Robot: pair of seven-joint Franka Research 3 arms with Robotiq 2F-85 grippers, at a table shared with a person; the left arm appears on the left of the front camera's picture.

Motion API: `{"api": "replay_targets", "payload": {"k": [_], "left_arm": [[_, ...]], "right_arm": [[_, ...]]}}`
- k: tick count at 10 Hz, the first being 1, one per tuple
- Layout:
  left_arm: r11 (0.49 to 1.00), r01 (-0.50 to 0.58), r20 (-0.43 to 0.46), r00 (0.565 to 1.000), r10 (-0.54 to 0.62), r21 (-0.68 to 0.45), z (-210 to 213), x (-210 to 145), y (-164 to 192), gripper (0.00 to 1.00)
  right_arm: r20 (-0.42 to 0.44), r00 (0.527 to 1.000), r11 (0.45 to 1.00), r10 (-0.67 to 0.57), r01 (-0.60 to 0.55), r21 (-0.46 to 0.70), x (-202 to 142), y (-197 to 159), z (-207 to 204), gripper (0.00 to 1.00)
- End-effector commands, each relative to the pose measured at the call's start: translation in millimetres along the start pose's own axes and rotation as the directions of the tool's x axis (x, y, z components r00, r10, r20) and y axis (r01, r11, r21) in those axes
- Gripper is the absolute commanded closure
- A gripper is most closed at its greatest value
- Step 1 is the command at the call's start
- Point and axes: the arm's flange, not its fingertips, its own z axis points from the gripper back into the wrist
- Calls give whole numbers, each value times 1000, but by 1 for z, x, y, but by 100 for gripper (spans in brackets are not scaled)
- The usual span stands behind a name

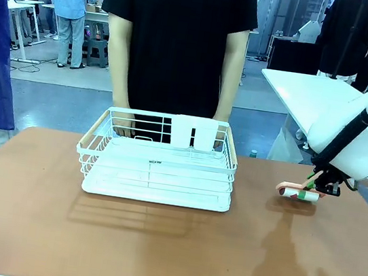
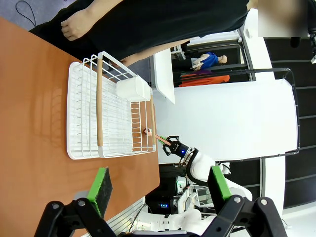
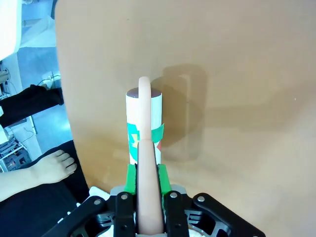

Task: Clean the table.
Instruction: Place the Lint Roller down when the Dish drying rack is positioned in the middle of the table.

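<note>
Front view: table [image 1: 155,244] under right tool [image 1: 315,189].

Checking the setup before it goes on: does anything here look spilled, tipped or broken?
Nothing stands out. The white rack sits level on the table, and the right claw grips the lint roller by its handle.

You are looking at a matte reddish-brown table top [image 1: 155,244] carrying a white wire dish rack [image 1: 158,175] with pale wooden side handles [image 1: 93,132] and a white plastic cup holder [image 1: 194,132] on its far rim. The right gripper [image 3: 143,173], black with green pads, grips the pale salmon-pink handle of a lint roller [image 3: 143,123], whose white roll bears a green and red printed label and a dark brown end. The left gripper [image 2: 158,185] is black with green pads too. The person's T-shirt [image 1: 178,34] is plain black.
</note>
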Motion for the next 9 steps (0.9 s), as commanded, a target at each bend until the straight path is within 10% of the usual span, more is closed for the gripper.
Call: {"api": "replay_targets", "payload": {"k": [1,2,6,9], "left_arm": [[1000,4,7,1000,-4,-2,3,0,-2,0],[1000,4,7,1000,-4,-2,3,0,-2,0],[1000,4,7,1000,-4,-2,3,0,-2,0],[1000,4,7,1000,-4,-2,3,0,-2,0]], "right_arm": [[16,999,999,28,-29,16,8,-4,-12,79],[20,999,1000,27,-27,10,10,-3,-11,79],[14,1000,998,12,-11,-55,9,-10,-6,7],[-4,999,995,33,-33,-99,1,-18,33,0]]}}
